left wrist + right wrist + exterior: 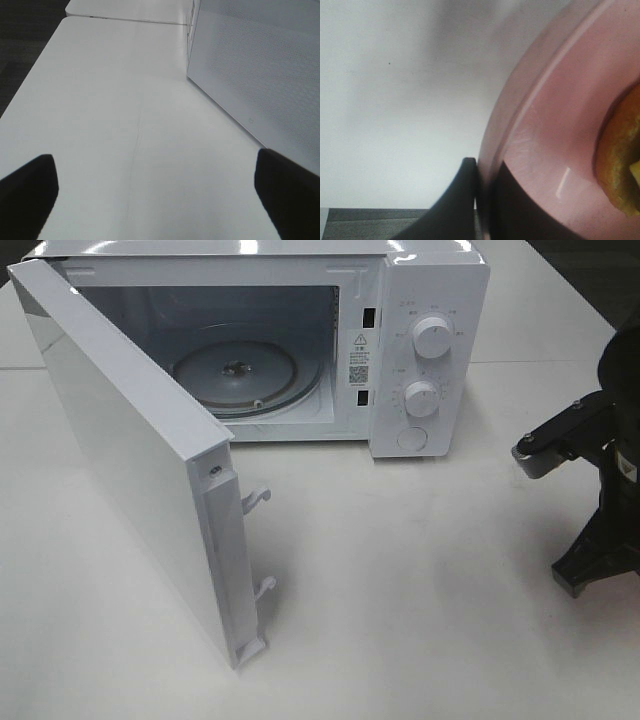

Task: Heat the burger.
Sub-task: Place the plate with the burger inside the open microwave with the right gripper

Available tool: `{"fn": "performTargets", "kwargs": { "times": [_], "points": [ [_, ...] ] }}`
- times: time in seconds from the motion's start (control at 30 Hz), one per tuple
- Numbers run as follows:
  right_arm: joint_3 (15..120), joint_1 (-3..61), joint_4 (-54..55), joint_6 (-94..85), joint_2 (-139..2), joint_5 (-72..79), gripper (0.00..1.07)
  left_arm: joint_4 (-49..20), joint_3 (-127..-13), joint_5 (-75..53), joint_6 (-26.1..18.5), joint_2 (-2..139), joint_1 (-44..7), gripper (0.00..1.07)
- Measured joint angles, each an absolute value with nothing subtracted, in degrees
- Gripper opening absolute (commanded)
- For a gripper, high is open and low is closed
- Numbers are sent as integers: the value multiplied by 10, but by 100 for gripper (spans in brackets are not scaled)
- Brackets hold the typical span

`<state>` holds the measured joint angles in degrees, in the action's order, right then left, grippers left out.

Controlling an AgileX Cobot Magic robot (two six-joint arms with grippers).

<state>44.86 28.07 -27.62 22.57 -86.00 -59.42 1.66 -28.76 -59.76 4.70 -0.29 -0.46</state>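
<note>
**Plate gripped, microwave open**

High camera: the white microwave [420, 340] stands at the far edge of the bench [420, 590]. Its door [110, 430] is swung wide toward the left edge, and the glass turntable [235, 370] shows inside. The right arm [600, 490] sits at the right edge.

Left wrist: the left pincer [155, 195] is released, its dark fingertips [30, 190] spread wide over the bench, beside a white dotted panel [260, 65].

Right wrist: the right pincer [485, 180] is clenched on the rim of a pink plate [560, 100]. The burger [620, 155] lies on that plate, with only its golden bun edge in view.
</note>
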Motion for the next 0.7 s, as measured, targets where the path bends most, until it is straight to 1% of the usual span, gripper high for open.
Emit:
{"fn": "performTargets", "kwargs": {
  "times": [0.27, 0.4, 0.7],
  "points": [
    [410, 300, -282, 235, -813, -598, 0, 17, -288, -598, 47, -3, -5, 100],
    [390, 328, -282, 236, -777, -601, 0, 17, -288, -598, 47, -3, -5, 100],
    [370, 372, -282, 231, -746, -624, 0, 17, -288, -598, 47, -3, -5, 100]
  ]
}}
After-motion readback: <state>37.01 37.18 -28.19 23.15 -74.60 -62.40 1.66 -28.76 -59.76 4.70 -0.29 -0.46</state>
